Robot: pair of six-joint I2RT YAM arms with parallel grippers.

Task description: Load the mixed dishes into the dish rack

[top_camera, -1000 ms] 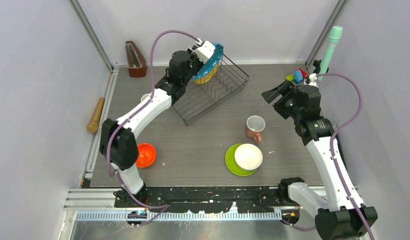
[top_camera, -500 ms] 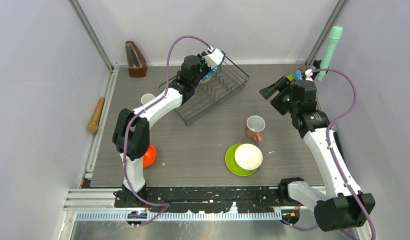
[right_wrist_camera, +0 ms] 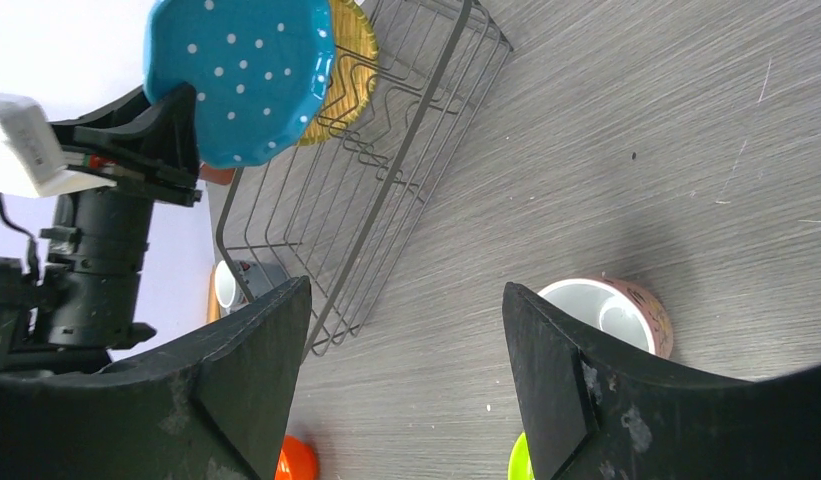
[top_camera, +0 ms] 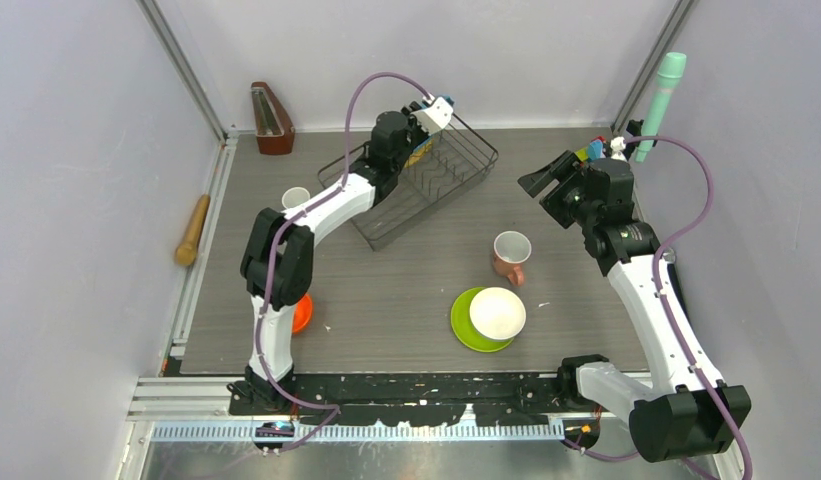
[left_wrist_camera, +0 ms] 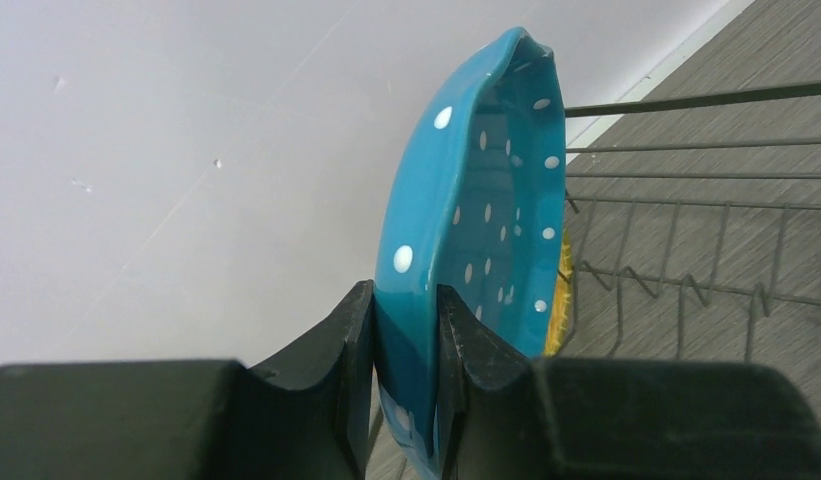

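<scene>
My left gripper (left_wrist_camera: 404,300) is shut on the rim of the teal-blue plate (left_wrist_camera: 476,200), a white-dotted plate held on edge over the far right end of the dish rack (top_camera: 456,185). The yellow woven plate (right_wrist_camera: 341,60) stands in the rack just behind it. My right gripper (right_wrist_camera: 406,300) hangs open and empty above the table at the right. Below it stands the salmon-pink mug (top_camera: 510,255). The white bowl (top_camera: 497,313) rests on the lime green plate (top_camera: 464,325). The orange bowl (top_camera: 300,312) is half hidden by my left arm. The small grey-blue mug (top_camera: 295,197) stands left of the rack.
A wooden metronome (top_camera: 271,120) stands at the back left. A wooden roller (top_camera: 193,230) lies off the table's left edge. Coloured toy blocks (top_camera: 591,152) and a mint-green cylinder (top_camera: 662,100) are at the back right, behind my right arm.
My left arm has stretched farther and carried the teal-blue plate right and down toward the rack's far end. My right gripper shifted slightly to the left.
</scene>
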